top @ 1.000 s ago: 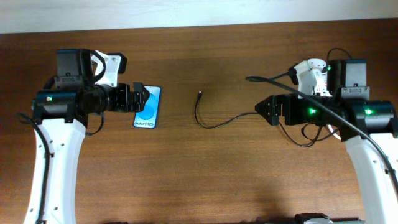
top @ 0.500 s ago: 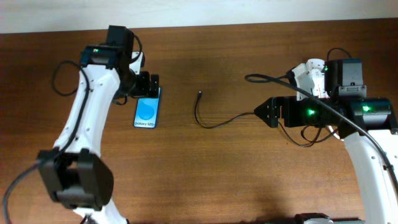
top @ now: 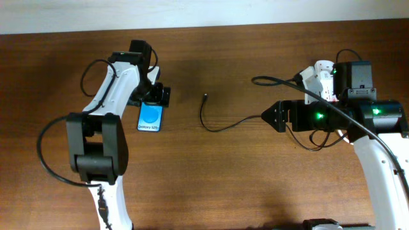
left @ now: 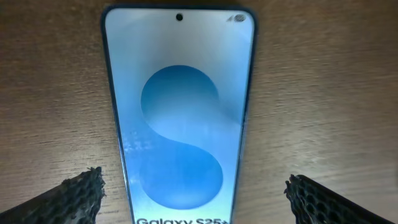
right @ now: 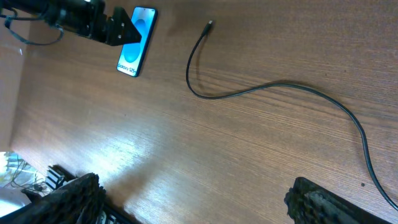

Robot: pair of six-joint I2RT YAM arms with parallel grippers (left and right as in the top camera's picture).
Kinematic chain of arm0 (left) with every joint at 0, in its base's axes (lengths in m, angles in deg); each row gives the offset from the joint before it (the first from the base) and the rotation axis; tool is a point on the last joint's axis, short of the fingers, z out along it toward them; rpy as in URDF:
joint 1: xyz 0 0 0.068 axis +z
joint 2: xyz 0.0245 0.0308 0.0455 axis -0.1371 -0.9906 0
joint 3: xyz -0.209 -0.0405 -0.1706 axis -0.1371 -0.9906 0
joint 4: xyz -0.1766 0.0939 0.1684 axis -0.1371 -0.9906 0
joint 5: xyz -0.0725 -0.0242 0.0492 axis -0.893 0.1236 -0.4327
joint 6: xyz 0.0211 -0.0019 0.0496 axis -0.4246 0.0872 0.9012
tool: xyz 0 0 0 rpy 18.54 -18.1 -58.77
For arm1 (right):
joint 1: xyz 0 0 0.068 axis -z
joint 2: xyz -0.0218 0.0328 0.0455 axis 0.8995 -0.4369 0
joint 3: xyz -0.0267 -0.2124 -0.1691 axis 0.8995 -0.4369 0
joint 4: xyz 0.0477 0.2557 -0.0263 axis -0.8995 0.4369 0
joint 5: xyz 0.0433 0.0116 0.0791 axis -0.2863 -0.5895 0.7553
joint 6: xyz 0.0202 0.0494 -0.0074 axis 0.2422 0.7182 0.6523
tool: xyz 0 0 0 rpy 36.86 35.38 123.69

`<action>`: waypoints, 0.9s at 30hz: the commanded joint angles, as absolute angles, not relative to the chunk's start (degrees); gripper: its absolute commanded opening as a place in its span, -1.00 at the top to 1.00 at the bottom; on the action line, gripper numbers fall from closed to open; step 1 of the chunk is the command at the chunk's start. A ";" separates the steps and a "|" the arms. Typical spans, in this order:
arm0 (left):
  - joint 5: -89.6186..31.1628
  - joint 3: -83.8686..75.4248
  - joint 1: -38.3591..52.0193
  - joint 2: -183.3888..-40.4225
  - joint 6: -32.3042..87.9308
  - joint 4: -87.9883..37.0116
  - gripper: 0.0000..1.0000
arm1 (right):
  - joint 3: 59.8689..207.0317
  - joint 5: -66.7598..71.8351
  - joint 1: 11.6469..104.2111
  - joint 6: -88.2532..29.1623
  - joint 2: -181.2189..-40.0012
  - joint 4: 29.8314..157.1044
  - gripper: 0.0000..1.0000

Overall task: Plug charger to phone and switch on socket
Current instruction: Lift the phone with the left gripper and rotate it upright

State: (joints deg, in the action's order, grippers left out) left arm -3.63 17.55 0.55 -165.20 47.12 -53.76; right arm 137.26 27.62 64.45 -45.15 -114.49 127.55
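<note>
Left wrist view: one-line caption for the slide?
Left gripper open, one finger either side of the phone lying screen-up on the wooden table.

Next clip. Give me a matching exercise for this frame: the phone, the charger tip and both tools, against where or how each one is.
Things:
1. phone
2. charger tip
3. left tool
4. right tool

States:
A. open, holding nothing, far from the phone
B. flat on the table, blue screen up
C. lying loose, unplugged, between the phone and the right arm
D. open, one finger on each side of the phone

Pairs: 1-B, 2-C, 3-D, 4-A.
</note>
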 commanded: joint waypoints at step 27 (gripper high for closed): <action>-1.36 17.09 0.42 -171.52 45.38 -51.73 -0.43 | 138.27 26.85 64.10 -45.59 -114.53 127.97 -0.97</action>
